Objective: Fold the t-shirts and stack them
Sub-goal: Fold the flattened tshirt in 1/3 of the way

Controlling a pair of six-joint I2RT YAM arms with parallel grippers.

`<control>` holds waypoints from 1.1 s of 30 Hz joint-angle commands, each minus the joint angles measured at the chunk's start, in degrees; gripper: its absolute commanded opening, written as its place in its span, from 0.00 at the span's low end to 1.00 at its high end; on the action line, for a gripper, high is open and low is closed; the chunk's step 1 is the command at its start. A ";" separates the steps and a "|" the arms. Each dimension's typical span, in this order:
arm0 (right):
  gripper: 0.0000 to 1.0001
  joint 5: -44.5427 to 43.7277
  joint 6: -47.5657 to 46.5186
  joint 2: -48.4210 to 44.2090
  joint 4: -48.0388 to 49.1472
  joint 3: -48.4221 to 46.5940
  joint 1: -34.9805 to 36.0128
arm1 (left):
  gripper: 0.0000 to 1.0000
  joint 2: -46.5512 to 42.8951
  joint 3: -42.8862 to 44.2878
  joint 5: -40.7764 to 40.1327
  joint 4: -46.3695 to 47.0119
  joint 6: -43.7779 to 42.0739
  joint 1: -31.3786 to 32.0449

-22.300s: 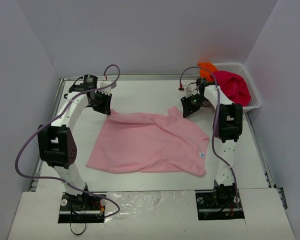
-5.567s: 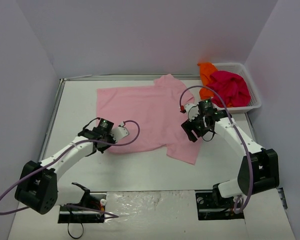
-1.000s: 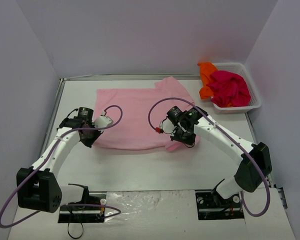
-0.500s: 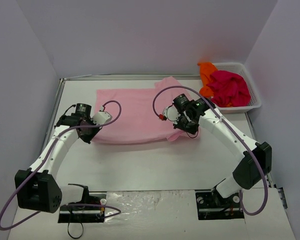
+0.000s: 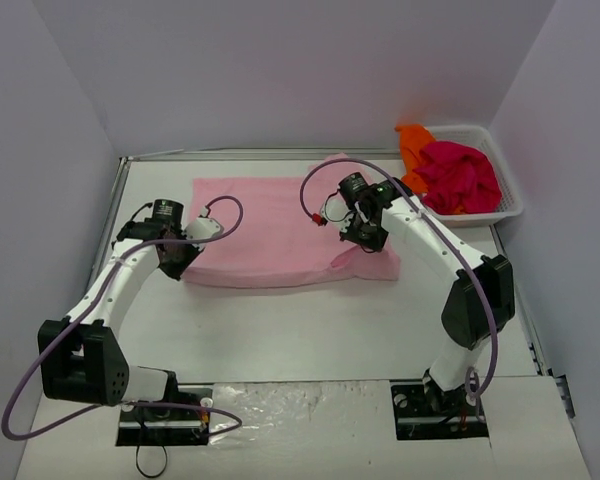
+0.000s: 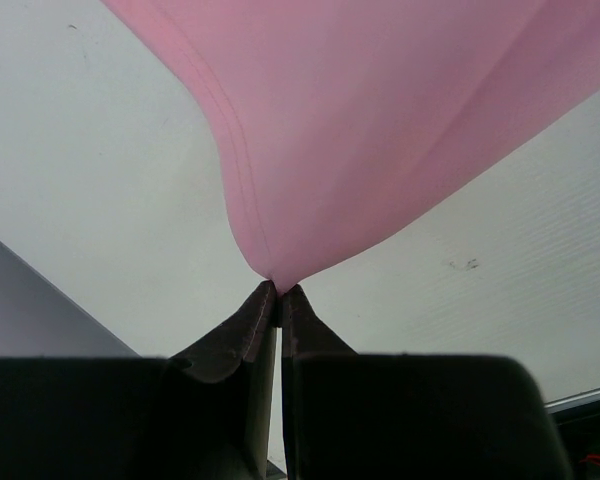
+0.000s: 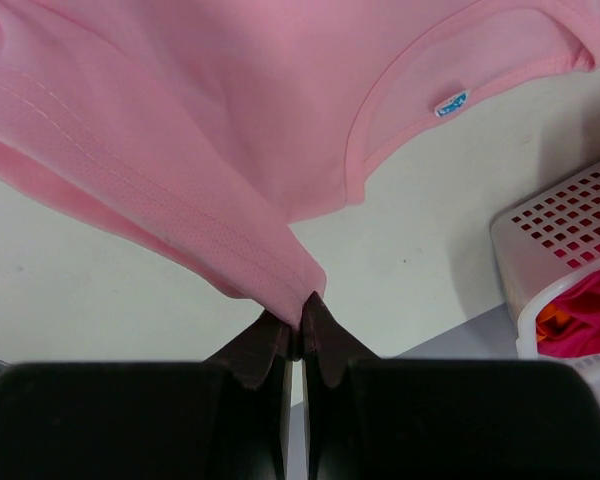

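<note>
White tabletop [image 5: 280, 330] carries a light pink cloth t-shirt [image 5: 270, 225] half-folded near its far edge, left gripper [image 6: 278, 295] and right gripper [image 7: 298, 305] each clamped on a lifted near corner, while a crumpled magenta-red t-shirt [image 5: 465, 175] and an orange t-shirt [image 5: 413, 140] wait unfolded in the white plastic mesh basket [image 5: 510, 197] at the far-right corner, nothing yet stacked.

left hand [image 6: 278, 292] clamped, right hand [image 7: 300, 325] clamped
</note>
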State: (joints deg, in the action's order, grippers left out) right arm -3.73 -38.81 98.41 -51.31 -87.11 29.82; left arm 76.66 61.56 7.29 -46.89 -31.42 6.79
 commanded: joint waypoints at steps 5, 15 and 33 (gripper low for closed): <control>0.00 -0.67 -1.89 4.85 -1.34 -6.66 -2.22 | 0.02 3.92 6.55 -0.17 0.05 -2.68 -2.21; 0.00 -0.40 -3.03 12.24 -1.16 -13.43 -3.89 | 0.02 9.82 10.33 0.45 0.57 -3.30 -2.39; 0.00 0.12 -4.35 25.77 -1.25 -23.54 -7.41 | 0.02 24.58 19.47 2.03 1.72 -5.23 -5.29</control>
State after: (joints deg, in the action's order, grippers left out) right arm -3.36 -42.24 123.11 -49.91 -107.77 22.90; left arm 100.57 78.24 8.21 -44.69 -35.24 2.09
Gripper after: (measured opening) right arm 0.009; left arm 0.034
